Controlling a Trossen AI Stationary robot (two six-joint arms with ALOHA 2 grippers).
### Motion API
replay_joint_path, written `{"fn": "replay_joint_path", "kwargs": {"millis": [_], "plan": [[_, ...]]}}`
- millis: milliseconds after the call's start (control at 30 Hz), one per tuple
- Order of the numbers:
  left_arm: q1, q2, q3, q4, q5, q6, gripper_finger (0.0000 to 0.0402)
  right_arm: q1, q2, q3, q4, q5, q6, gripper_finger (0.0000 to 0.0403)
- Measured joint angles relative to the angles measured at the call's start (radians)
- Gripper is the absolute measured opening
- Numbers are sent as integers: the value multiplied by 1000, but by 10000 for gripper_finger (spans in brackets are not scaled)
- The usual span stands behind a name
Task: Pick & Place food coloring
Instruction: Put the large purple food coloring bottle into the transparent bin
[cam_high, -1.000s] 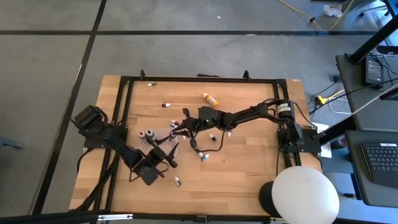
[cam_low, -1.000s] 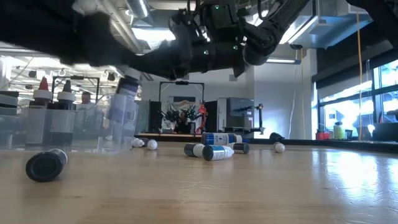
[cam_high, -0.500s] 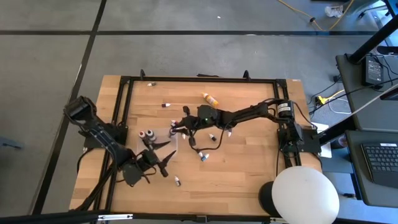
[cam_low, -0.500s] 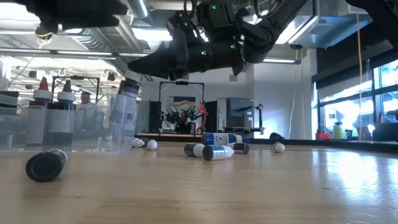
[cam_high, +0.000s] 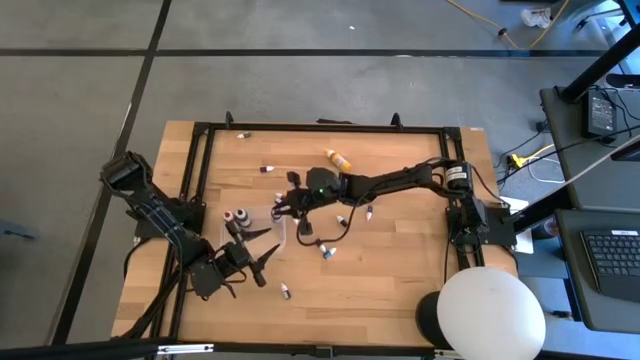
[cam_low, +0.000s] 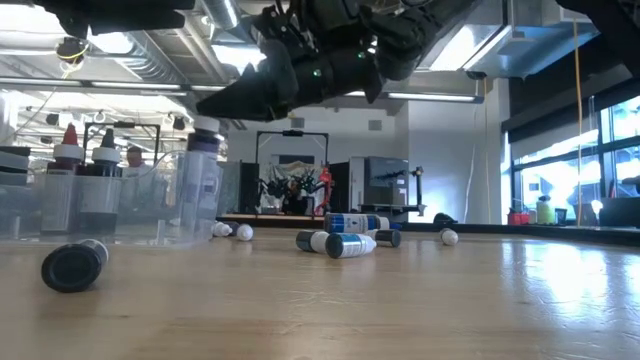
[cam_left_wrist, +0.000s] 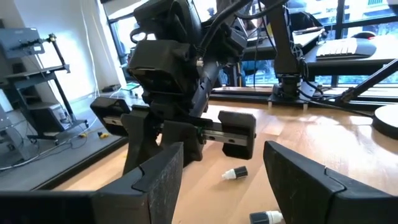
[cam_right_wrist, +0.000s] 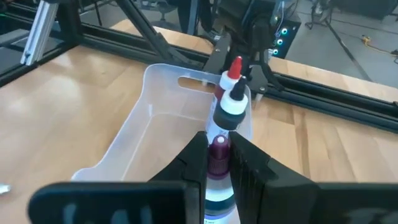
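Purple-capped bottle (cam_right_wrist: 219, 163): the dark fingers (cam_right_wrist: 194, 163) of the right gripper (cam_right_wrist: 218, 167) cover its sides, and its base is cut off at the picture's edge.
Scattered small dropper bottles (cam_high: 327, 253): from above we cannot tell their colours.
Clear plastic rectangular tray (cam_low: 150, 205): cut off at the low view's edge.
Left gripper (cam_left_wrist: 222, 175): we see only its fingers, cut off below.

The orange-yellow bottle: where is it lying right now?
In the high view, the orange-yellow bottle lies on its side near the table's far edge, apart from the others, just beyond the right arm's end effector and the clear tray.
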Motion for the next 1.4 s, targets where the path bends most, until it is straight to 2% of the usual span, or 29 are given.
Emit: {"fn": "replay_joint_path", "kwargs": {"millis": [367, 600, 1200, 1400], "plan": [[0, 0, 0, -5, 0, 0, 218, 0, 99, 48, 25, 4, -1, 53], [0, 0, 0, -26, 0, -1, 218, 0, 98, 58, -31, 39, -25, 54], [0, 0, -1, -31, 1, 0, 216, -3, 88, 60, -78, 40, 5, 54], [0, 0, -1, -33, 1, -1, 218, -3, 83, 101, -164, 39, 8, 54]]}}
